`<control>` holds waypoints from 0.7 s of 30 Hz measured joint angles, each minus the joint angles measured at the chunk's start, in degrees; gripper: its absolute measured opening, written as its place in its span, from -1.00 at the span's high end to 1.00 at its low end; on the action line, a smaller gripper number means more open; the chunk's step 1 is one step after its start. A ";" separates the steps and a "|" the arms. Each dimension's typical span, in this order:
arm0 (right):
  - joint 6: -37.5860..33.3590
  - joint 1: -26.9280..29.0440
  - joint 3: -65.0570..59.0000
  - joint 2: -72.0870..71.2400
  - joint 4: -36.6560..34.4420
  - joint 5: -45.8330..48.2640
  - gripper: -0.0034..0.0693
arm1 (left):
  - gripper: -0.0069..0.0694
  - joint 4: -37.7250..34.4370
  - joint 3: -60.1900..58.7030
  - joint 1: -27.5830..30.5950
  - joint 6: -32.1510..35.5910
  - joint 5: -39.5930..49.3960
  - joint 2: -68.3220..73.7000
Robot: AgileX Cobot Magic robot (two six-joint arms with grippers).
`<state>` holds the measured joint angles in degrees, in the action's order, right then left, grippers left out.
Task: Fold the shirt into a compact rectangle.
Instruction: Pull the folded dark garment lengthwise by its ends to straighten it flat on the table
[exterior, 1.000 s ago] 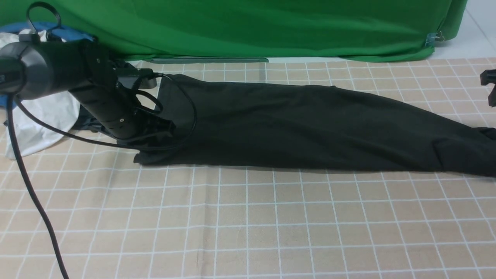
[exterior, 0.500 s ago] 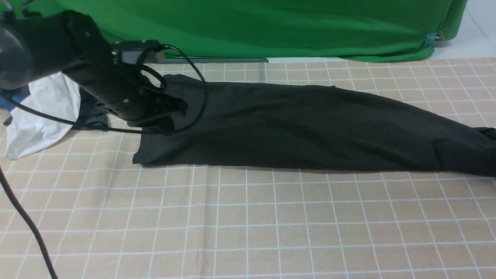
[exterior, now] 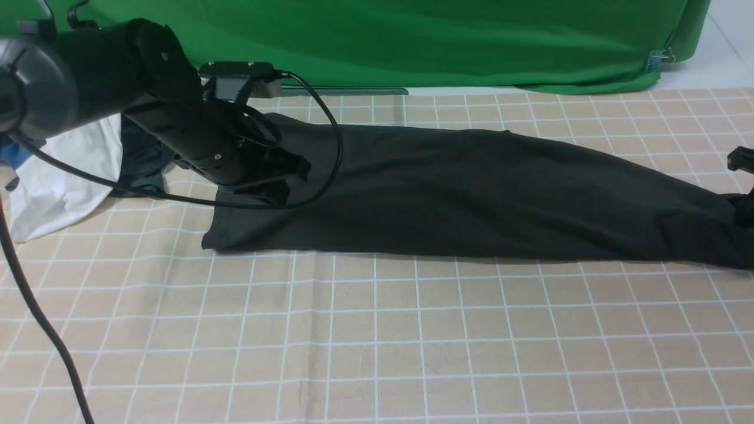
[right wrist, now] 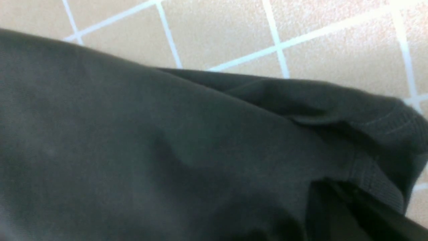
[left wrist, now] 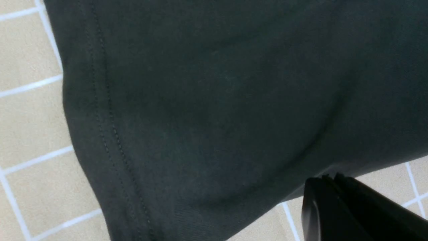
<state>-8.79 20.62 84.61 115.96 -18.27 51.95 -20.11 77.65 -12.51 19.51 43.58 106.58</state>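
The black shirt (exterior: 471,194) lies flat as a long strip across the checked cloth, its hemmed end at the left and its collar end at the right edge. My left gripper (exterior: 283,179) hovers just over the hemmed end, shut and holding nothing. In the left wrist view its closed tips (left wrist: 329,177) sit above the shirt's (left wrist: 214,100) border. My right gripper (exterior: 745,200) reaches in at the far right. In the right wrist view it (right wrist: 329,187) is shut on the shirt (right wrist: 167,150) at the ribbed collar band (right wrist: 374,180), its tips showing on top of the cloth.
A white garment (exterior: 65,171), a smaller dark grey garment (exterior: 138,165) and a bit of blue cloth (exterior: 12,156) lie behind my left arm. A green backdrop (exterior: 412,35) hangs along the far edge. The left arm's black cable (exterior: 35,306) trails down over the checked tablecloth (exterior: 377,341).
My left arm has risen and moved right over the shirt's hemmed end, still shut. My right gripper has come down at the far right and closed on the collar end.
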 joint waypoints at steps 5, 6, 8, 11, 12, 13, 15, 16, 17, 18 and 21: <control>-1.52 0.00 3.54 0.00 0.13 1.97 0.80 | 0.77 0.00 0.00 -0.06 0.00 0.00 0.00; -1.59 0.00 3.99 0.00 0.13 2.06 0.80 | 0.77 0.00 0.00 -0.06 0.00 0.00 0.00; -1.89 0.00 4.58 0.00 0.18 2.12 0.75 | 0.77 0.00 0.00 -0.06 0.00 0.00 0.00; -2.86 0.00 4.69 0.30 0.18 2.19 0.51 | 0.77 0.00 0.00 -0.06 0.00 0.00 0.00; -3.27 0.00 4.69 0.59 0.25 2.32 0.42 | 0.77 0.00 0.00 -0.06 0.00 0.00 0.00; -3.56 0.00 4.75 0.99 0.25 2.44 0.30 | 0.77 0.00 0.00 -0.06 0.00 0.00 0.00; -3.67 0.00 4.75 1.98 0.25 2.61 0.12 | 0.77 0.00 0.00 -0.06 0.02 0.00 0.00; -3.74 0.00 4.75 2.56 0.36 2.61 0.05 | 0.77 0.00 0.00 -0.06 0.02 0.00 0.00; -4.03 -0.05 4.75 3.04 0.36 2.61 0.03 | 0.77 0.00 0.00 -0.06 0.02 0.00 0.00; -4.76 -0.24 4.75 3.59 0.42 2.66 0.01 | 0.77 0.00 0.00 -0.06 0.02 0.00 0.00; -5.84 -0.67 4.75 4.81 0.73 2.73 0.00 | 0.77 0.00 0.00 -0.06 0.02 0.00 0.00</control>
<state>-14.63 19.95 89.36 120.77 -17.53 54.68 -20.11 77.65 -12.57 19.53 43.58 106.58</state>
